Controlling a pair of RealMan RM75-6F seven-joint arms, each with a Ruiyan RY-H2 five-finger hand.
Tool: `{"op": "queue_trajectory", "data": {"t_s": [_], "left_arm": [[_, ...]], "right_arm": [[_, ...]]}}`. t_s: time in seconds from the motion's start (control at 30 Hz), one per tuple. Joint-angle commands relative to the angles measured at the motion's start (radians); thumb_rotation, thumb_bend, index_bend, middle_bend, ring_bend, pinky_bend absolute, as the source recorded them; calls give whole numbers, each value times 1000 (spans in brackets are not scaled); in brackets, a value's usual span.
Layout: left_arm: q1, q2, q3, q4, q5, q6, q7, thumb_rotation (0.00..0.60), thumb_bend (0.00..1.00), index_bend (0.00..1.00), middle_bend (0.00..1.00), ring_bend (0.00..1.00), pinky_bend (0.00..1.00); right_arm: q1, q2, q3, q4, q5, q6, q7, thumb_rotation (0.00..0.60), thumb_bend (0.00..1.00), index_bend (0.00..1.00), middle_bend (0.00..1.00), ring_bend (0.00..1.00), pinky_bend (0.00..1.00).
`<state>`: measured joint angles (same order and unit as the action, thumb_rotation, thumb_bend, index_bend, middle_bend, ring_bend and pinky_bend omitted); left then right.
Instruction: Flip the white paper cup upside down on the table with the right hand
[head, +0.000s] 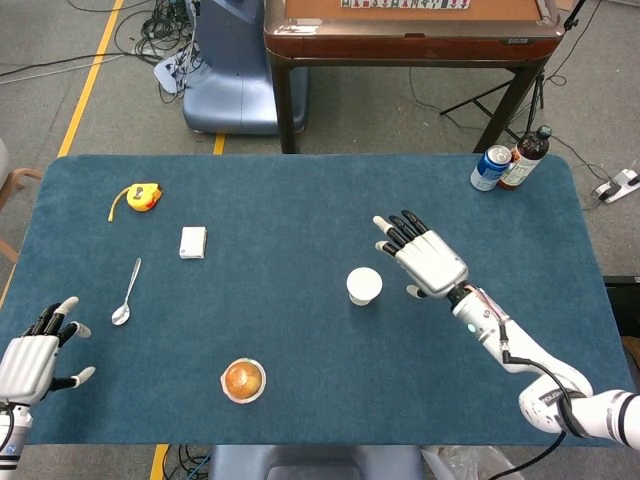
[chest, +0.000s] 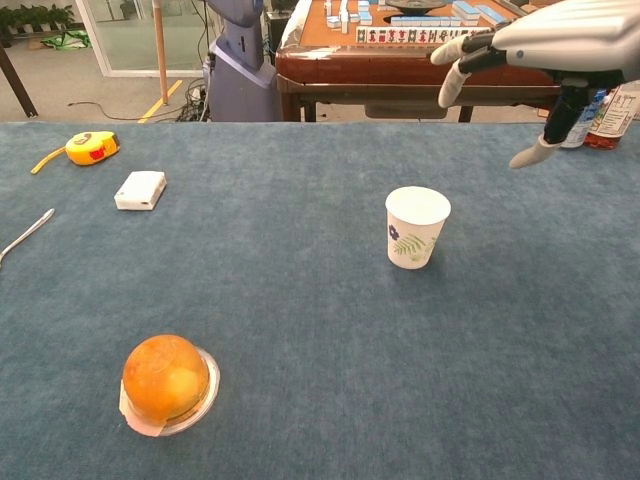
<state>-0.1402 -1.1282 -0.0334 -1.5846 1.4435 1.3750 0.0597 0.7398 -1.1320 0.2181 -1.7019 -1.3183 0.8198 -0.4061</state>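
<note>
The white paper cup (head: 363, 285) (chest: 417, 226), printed with a green leaf, stands upright with its mouth up near the middle of the blue table. My right hand (head: 424, 260) (chest: 545, 45) hovers above the table just right of the cup, palm down, fingers spread, holding nothing and clear of the cup. My left hand (head: 30, 360) hovers open at the table's front left corner, far from the cup; the chest view does not show it.
A burger bun in a clear wrapper (head: 243, 380) lies front left of the cup. A spoon (head: 127, 293), a white box (head: 193, 242) and a yellow tape measure (head: 140, 197) lie at left. A blue can (head: 490, 167) and a bottle (head: 525, 158) stand at the far right corner.
</note>
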Motion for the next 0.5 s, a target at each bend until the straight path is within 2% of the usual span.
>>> {"op": "queue_trajectory", "data": {"t_s": [0.03, 0.5], "left_arm": [[-3, 0, -3, 4, -8, -7, -5, 600, 96, 417, 91, 82, 278], [-14, 5, -7, 16, -26, -34, -34, 600, 96, 417, 91, 82, 278]], "right_arm": [[29, -18, -6, 28, -1, -28, -1, 600, 0, 270, 0, 0, 0], [139, -114, -39, 137, 38, -119, -38, 600, 0, 234, 0, 0, 0]]}}
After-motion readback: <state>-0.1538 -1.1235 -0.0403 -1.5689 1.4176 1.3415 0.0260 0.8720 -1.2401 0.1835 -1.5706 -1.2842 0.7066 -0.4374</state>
